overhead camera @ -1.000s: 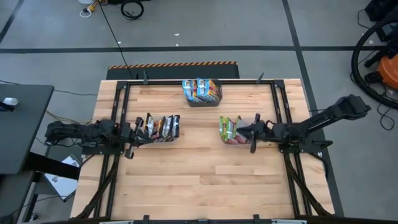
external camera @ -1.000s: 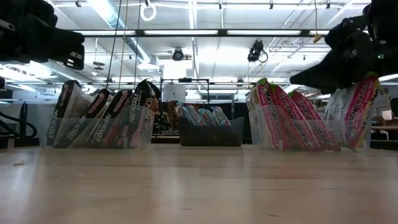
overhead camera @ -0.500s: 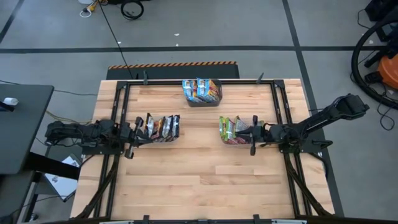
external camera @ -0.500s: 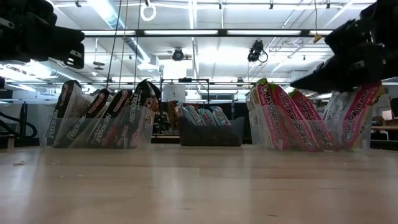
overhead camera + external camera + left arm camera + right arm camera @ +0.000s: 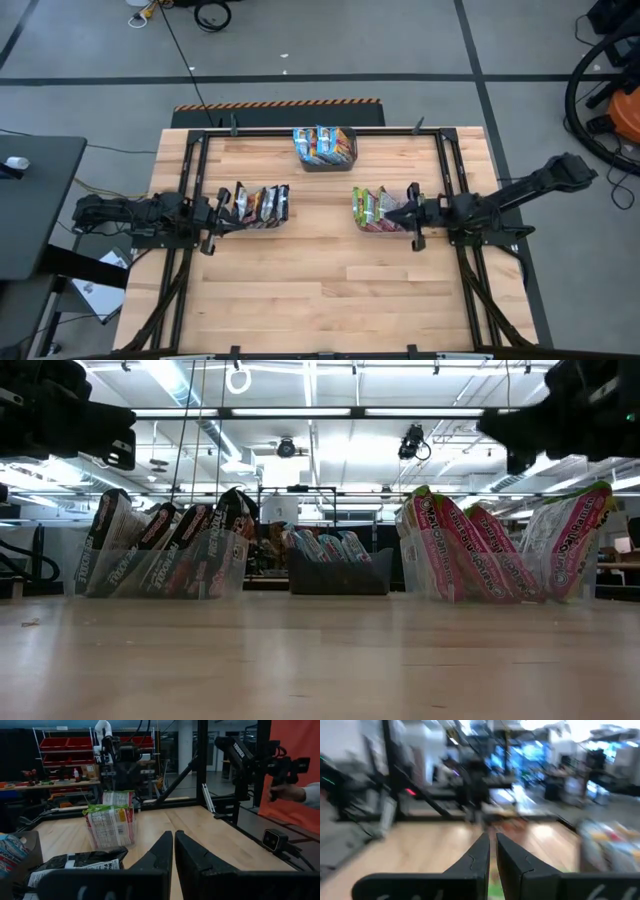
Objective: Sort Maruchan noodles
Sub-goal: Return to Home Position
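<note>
Every packet of Maruchan noodles I can see is in a container. The blue-label packets [image 5: 322,143] stand on edge in the dark grey bin [image 5: 323,164] at the far middle of the table [image 5: 320,290]. Nearer than that bin and to its left, the black-label packets [image 5: 258,203] lean in a row in the left clear tub [image 5: 165,572]. To the bin's right, the green-label packets [image 5: 368,206] mostly lean the opposite way in the right clear tub [image 5: 480,582]. Both rows run across the table, toward the arms.

The right gripper [image 5: 400,214] sits at the right tub's outer end, at or over its rim. The green packets lie straight ahead of it, toward the table's middle. Its fingers are pressed together with nothing between them. My read is that going home means pulling straight back outward, away from that tub, without dipping.

The left gripper [image 5: 222,210] waits at the left tub's outer end, clenched and empty too.

A person's hand [image 5: 287,792] shows off beyond the table.
</note>
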{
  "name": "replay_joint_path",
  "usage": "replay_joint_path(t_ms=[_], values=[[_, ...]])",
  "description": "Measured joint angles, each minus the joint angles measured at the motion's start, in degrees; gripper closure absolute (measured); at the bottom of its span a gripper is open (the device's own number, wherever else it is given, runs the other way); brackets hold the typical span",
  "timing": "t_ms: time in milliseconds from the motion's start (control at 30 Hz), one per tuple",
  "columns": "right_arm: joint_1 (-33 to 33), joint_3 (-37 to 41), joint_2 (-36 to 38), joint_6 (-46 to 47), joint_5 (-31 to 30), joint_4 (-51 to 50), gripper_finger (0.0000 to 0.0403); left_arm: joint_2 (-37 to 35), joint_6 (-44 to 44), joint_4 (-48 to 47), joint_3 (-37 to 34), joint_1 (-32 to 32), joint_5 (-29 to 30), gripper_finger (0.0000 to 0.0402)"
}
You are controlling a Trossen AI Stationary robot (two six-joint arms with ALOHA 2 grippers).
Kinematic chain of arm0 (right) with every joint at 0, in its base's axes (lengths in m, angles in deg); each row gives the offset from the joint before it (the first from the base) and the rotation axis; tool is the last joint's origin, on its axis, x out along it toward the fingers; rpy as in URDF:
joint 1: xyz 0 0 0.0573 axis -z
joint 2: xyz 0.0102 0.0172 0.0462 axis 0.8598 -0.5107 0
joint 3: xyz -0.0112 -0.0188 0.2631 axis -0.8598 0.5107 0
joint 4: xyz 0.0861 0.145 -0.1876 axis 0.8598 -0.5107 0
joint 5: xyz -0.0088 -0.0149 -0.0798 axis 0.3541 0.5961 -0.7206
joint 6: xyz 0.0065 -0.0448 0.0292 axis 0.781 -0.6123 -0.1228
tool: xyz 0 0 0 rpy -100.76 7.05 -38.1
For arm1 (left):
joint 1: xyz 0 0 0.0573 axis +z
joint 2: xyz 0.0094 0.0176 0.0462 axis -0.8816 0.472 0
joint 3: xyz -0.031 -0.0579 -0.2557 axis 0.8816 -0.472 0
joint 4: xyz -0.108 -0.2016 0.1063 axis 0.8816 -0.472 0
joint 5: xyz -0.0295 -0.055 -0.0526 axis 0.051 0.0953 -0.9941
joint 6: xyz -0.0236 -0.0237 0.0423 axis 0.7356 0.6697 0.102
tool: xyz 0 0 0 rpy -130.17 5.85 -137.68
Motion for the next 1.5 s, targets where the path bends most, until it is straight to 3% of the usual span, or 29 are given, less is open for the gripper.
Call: replay_joint_path(t_ms=[133, 200, 367, 567, 700, 1067, 1500], values=[[-1.0, 0.0, 7.9, 4.6, -7.4, -11.7, 0.0366, 0.0, 0.0, 0.0, 0.0, 0.0, 0.0, 0.0377], [-1.1, 0.0, 12.8, 5.6, -8.0, -16.4, 0.0366, 0.0, 0.0, 0.0, 0.0, 0.0, 0.0, 0.0377], [0.5, 0.0, 27.3, 10.0, 6.0, -32.8, 0.0366, 0.0, 0.0, 0.0, 0.0, 0.0, 0.0, 0.0377], [7.9, 0.0, 44.5, 8.8, 8.9, -47.7, 0.0366, 0.0, 0.0, 0.0, 0.0, 0.0, 0.0, 0.0377], [11.5, 0.0, 43.2, 8.5, 11.6, -50.3, 0.0366, -0.5, 0.1, 0.0, 0.0, 0.3, -0.2, 0.0377], [15.7, 0.0, 41.9, -3.4, 9.5, -49.7, 0.0366, -1.0, 0.0, -0.2, 0.0, 5.9, 0.0, 0.0377], [15.7, 0.0, 41.8, -2.8, 9.6, -49.3, 0.0366, -1.0, 0.0, -0.3, 0.0, 6.5, 0.0, 0.0377]])
